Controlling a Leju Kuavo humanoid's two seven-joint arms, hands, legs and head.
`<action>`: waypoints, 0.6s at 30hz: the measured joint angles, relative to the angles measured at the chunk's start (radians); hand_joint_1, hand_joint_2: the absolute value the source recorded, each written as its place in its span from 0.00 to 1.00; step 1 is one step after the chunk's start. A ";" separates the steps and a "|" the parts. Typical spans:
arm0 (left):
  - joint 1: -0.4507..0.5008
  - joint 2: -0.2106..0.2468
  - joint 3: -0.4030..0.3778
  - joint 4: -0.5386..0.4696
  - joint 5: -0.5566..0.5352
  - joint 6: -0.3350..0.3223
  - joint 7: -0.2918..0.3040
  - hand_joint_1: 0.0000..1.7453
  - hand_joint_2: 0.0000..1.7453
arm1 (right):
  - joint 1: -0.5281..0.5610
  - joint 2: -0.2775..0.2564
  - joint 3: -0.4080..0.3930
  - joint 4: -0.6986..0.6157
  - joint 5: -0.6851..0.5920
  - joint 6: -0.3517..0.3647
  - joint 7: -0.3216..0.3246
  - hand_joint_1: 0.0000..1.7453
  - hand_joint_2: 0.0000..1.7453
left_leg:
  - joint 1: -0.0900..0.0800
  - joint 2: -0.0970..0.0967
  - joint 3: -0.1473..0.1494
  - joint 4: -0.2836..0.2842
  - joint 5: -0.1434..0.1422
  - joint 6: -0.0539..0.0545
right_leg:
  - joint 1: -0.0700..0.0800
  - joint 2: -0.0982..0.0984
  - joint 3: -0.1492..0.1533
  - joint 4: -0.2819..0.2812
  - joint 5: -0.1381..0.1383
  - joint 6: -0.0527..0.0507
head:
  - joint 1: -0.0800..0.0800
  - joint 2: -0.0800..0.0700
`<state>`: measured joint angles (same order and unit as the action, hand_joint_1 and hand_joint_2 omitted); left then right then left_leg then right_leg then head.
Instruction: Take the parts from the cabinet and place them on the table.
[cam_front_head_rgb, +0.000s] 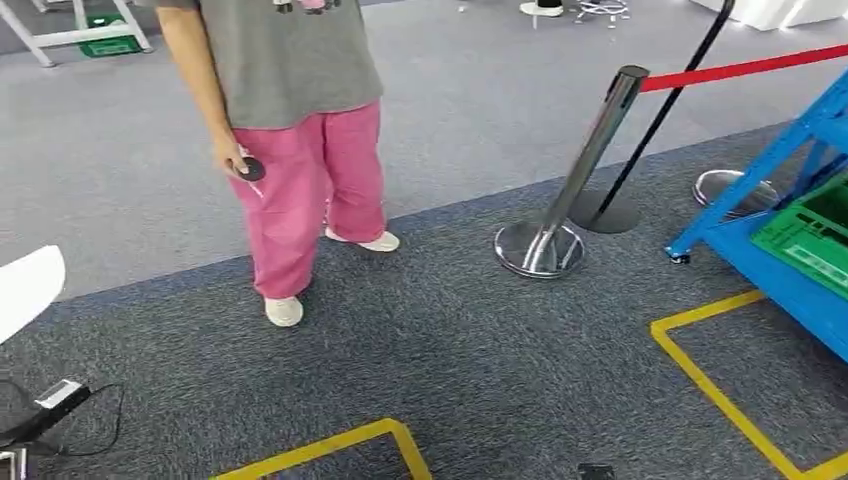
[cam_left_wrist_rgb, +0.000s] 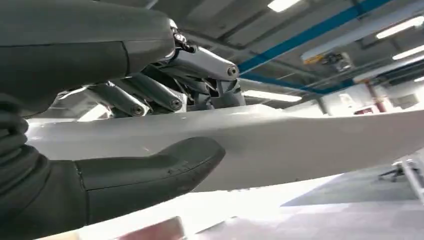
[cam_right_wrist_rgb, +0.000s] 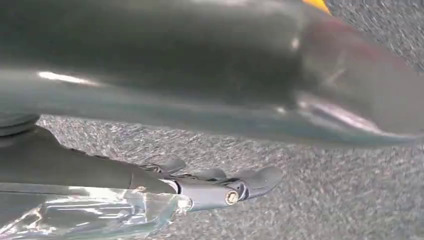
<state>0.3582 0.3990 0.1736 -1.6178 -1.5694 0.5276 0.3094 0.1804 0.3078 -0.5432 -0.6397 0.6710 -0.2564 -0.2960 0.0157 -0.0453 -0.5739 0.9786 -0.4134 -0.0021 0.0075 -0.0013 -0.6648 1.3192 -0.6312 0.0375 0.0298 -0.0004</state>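
White, smooth and stiff, the flat part (cam_left_wrist_rgb: 300, 145) sits pinched in my left hand (cam_left_wrist_rgb: 150, 130), thumb under and fingers over, likely light but slippery, while my right hand (cam_right_wrist_rgb: 200, 187) is open and empty above the carpet.

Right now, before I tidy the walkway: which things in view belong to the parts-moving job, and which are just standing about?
Job: white curved panel, gripped by the left robot hand; blue metal shelf cabinet; green plastic crate on its shelf.
Not the job: chrome barrier post with red belt; yellow floor tape; person in pink trousers.
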 joint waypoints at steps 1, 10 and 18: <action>0.000 -0.002 -0.001 0.000 0.000 0.002 0.001 1.00 1.00 | 0.000 0.000 0.000 0.001 0.000 0.000 0.000 0.00 0.00 | -0.001 -0.014 0.000 0.000 0.000 0.000 | 0.001 0.003 0.022 -0.054 0.039 -0.004 | 0.000 0.000; 0.001 -0.011 0.004 0.010 0.000 0.017 -0.011 1.00 1.00 | -0.004 0.000 0.000 0.001 0.000 0.000 0.005 0.00 0.00 | 0.006 -0.040 -0.026 0.018 -0.001 -0.036 | 0.001 0.026 0.158 -0.348 0.169 -0.040 | -0.004 0.000; -0.024 -0.071 0.069 0.013 0.003 0.024 -0.140 1.00 1.00 | -0.005 0.000 -0.001 0.011 -0.006 -0.004 -0.001 0.00 0.00 | 0.014 0.066 -0.045 0.099 -0.020 -0.060 | -0.001 -0.084 0.157 -0.345 0.162 -0.031 | -0.008 0.000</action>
<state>0.3342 0.3281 0.2425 -1.6045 -1.5664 0.5516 0.1699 0.1759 0.3075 -0.5444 -0.6287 0.6649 -0.2605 -0.2972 0.0299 0.0210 -0.6187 1.0772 -0.4338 -0.0623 0.0065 -0.0849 -0.5079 0.9744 -0.4694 0.0061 0.0222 -0.0004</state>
